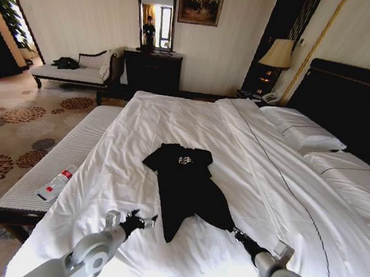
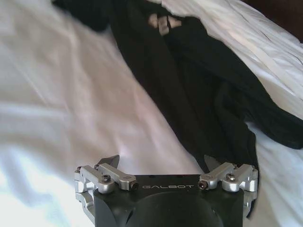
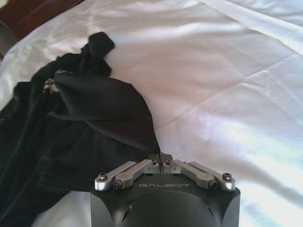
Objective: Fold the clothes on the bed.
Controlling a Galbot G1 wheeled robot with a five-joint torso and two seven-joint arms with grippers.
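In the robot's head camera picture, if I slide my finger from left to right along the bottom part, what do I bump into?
Red-and-white item on the bench → left hand, open over the white bed → black T-shirt → right hand, pinching the shirt's hem corner.

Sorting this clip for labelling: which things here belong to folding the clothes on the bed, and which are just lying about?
Part of the job:
black T-shirt
bed
right end effector, shut on the T-shirt's hem corner
left end effector, open, beside the hem

Just lying about:
pillows
bench at the bed's foot, with a small white and red item
chaise with dark garments
dresser
lamp
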